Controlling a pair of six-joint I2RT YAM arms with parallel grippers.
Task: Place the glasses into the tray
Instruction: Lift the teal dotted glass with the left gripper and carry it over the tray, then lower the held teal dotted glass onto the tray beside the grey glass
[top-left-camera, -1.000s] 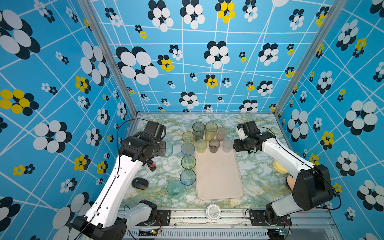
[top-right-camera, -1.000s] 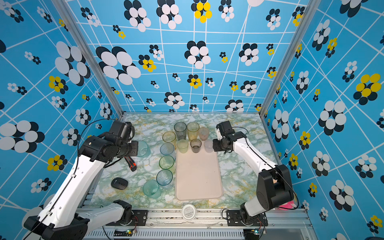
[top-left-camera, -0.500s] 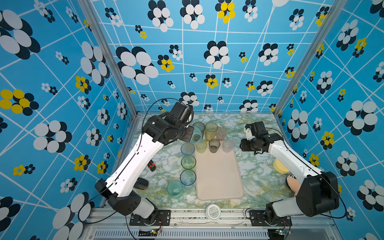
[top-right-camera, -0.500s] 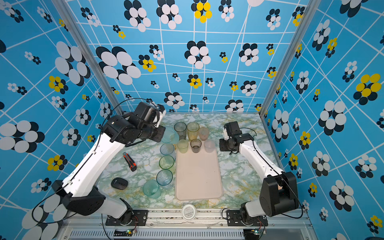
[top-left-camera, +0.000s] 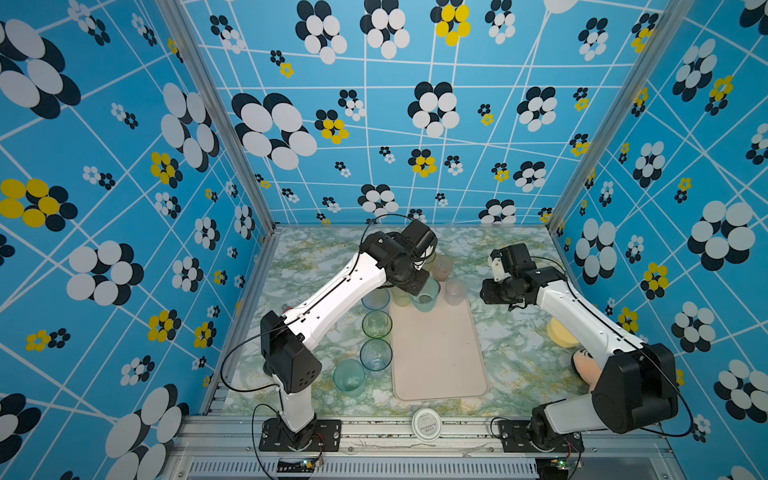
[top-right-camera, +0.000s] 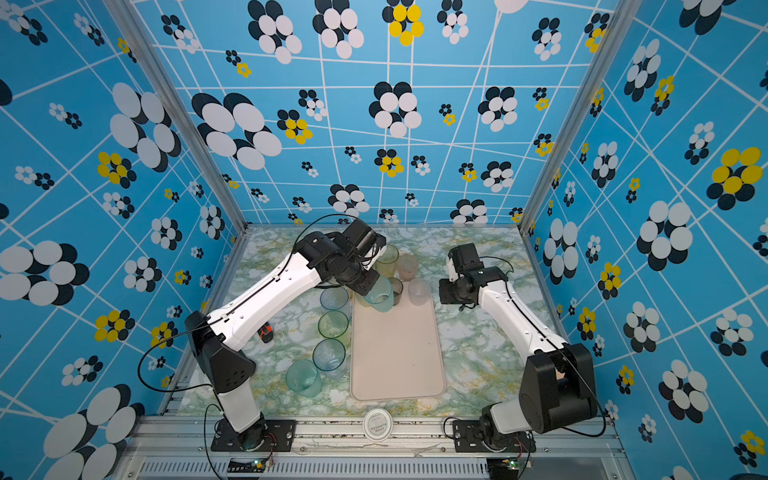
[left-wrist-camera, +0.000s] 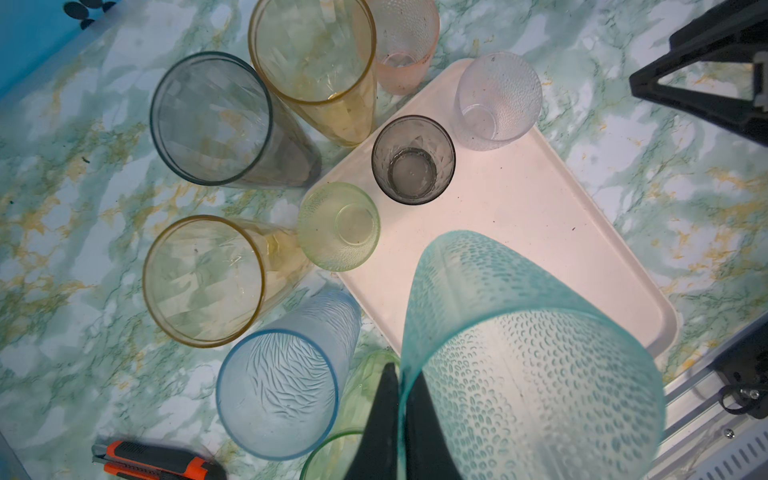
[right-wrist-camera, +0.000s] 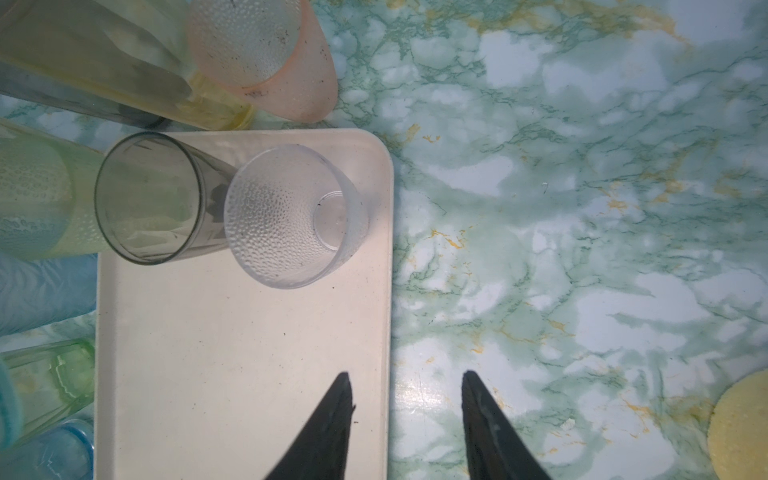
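Transfer step in hand: teal tumbler pinched by its rim in clenched left pincer, tilted, bare tray beneath; right pincer agape, empty; next, by judgement: righting, lowering short of grey glass ahead, releasing.

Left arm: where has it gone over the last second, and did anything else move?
The left gripper, shut throughout on the rim of the teal tumbler, swung it from the left side of the table across to over the far end of the tray. The right gripper, open, drew back toward its own side from the clear tumbler. The other glasses and the tray stayed put.
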